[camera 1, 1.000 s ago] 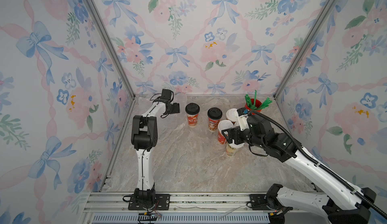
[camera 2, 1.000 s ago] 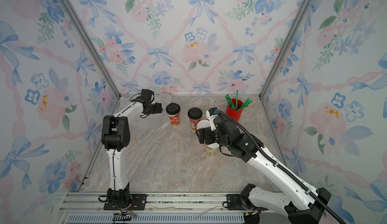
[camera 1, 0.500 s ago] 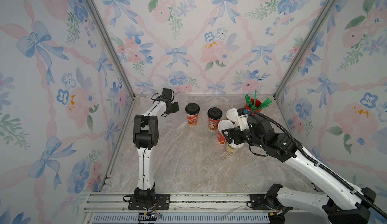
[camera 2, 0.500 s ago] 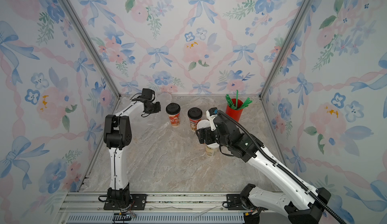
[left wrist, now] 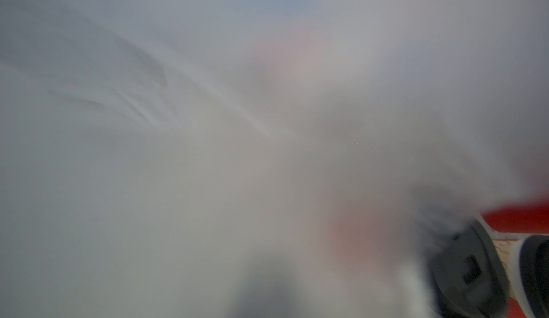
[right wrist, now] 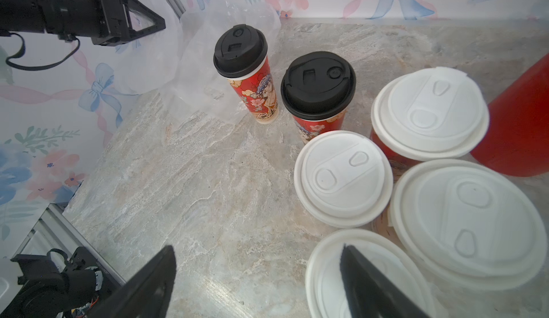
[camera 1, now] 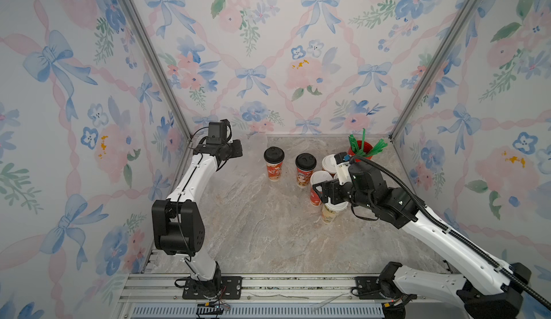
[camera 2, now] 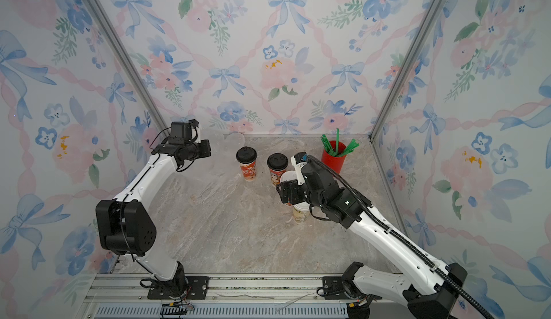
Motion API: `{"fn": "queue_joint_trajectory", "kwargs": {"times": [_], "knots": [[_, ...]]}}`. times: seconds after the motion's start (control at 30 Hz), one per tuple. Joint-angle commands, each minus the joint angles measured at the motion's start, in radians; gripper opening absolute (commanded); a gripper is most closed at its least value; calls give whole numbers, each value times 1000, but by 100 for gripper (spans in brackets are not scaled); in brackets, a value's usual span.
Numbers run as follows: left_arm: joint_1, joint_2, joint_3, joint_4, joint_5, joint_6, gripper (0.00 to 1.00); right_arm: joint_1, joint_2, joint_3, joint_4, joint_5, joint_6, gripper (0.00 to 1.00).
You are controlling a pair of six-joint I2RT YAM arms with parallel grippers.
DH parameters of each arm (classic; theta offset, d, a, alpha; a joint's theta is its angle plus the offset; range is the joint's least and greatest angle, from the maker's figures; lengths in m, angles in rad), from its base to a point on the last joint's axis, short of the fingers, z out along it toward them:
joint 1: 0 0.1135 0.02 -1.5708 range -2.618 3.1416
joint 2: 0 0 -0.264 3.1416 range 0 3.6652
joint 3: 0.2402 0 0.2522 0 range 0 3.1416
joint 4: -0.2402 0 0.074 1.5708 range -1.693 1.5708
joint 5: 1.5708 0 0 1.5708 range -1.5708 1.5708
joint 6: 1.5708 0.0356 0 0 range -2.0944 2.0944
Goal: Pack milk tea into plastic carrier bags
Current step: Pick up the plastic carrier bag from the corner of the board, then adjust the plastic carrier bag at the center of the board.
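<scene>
Raising the left gripper at 11 o'clock high above the table, pinching its jaws together to a point right at the edge of the bags. Cannot tell about any film caught in that pinch. Lying crumpled and clear in the corner between 11 and 12 o'clock: the bags, with pale creased film blurring nearly all of the left wrist view. Standing upright at 12 and 1 o'clock, apart from each other: two black-lidded cups of milk tea, the 12 o'clock one just beside the bags, neither inside one. Crowding together at 2 o'clock: four white-lidded cups, also unbagged. Hovering over that cluster: the right gripper, gaping wide and gripping nothing, one finger crossing above the nearest white lid. Standing between 1 and 2 o'clock of the cluster, near the far wall: a red straw cup.
</scene>
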Motion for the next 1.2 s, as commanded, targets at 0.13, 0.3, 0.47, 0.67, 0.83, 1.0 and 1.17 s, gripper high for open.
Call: {"fn": "queue_joint_trajectory", "kwargs": {"times": [0.13,0.3,0.47,0.67,0.83,1.0,1.17], "knots": [[1,-289,-121,-83,184,12,7,53,77,98,52,-76,33,87],[2,-464,-151,-142,286,-16,7,90,135,161,37,-113,58,87],[-18,-567,-223,-149,470,-98,6,109,167,203,33,-157,95,86],[-251,-579,-332,-144,403,-126,6,112,186,204,42,-201,145,86],[-430,-513,-384,-117,335,-130,6,112,207,195,49,-222,183,85],[-500,-470,-420,-30,352,-146,6,112,221,160,114,-264,239,84],[-517,-449,-441,3,355,-144,6,111,254,144,133,-273,258,80]]}}
